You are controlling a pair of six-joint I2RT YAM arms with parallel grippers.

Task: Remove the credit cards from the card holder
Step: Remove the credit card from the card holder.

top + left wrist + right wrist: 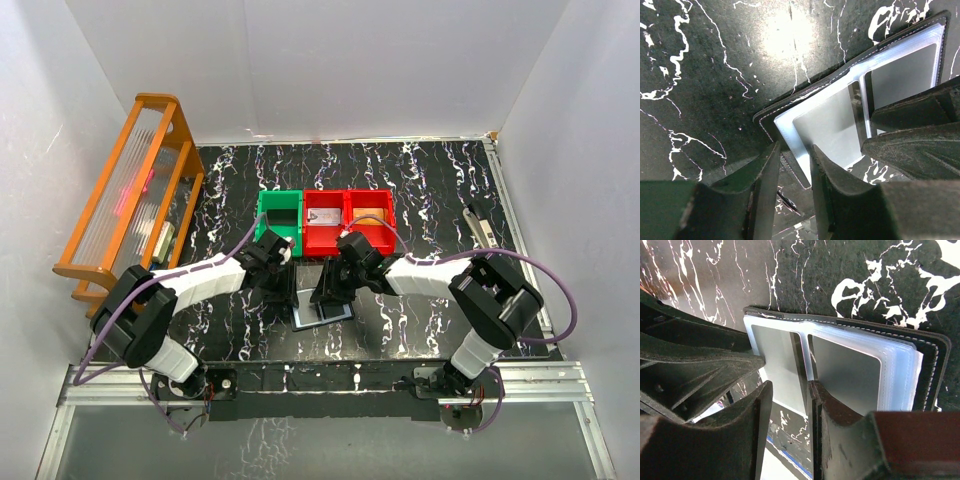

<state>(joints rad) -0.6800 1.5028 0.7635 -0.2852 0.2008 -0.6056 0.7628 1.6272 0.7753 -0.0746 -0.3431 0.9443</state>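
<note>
The card holder lies open on the black marbled table, dark cover down, light-blue panels up. In the left wrist view it shows grey cards inside clear sleeves. My left gripper is open and straddles the holder's near corner; one fingertip rests on the left panel. My right gripper is open over the left panel, one fingertip at the spine beside the right panel's card. In the top view, the left gripper and right gripper meet over the holder.
A green bin and two red bins stand in a row just behind the holder; the right red bin holds a small flat thing. An orange rack stands at the left. A small tool lies at the right.
</note>
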